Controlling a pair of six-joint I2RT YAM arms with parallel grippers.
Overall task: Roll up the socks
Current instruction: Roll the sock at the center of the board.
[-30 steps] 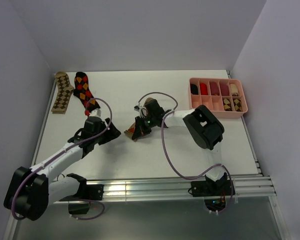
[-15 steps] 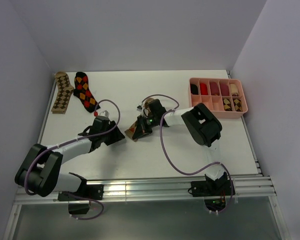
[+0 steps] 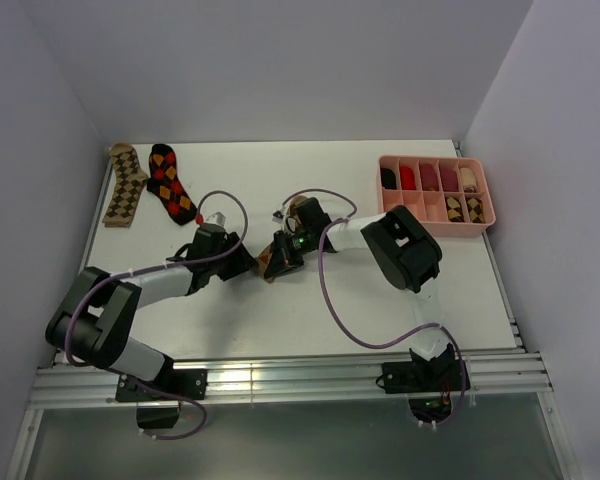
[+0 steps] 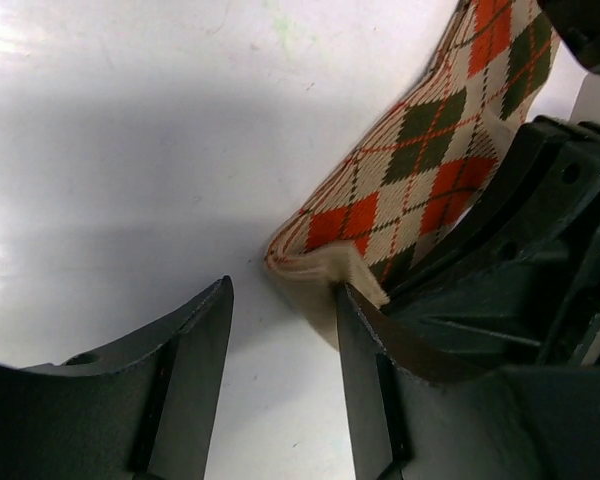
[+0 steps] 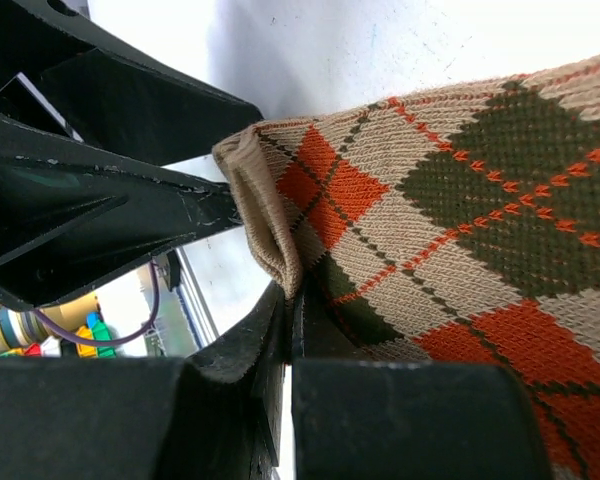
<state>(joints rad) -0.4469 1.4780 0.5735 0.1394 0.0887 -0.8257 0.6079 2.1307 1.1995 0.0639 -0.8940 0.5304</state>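
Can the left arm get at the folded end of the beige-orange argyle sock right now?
Probably yes. The left gripper is open right at the folded end of the sock, with only table between. The right gripper, shut on the sock alongside, crowds one side.

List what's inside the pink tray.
The pink tray holds a black roll, red roll, pink roll, magenta roll and cream roll in its far row, and two argyle rolls at the near row's right end. The right arm hides the near-left corner.

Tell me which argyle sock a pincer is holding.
The beige-and-orange sock, pinched by the right pincer; the tan sock and black-red sock lie untouched at the far left.
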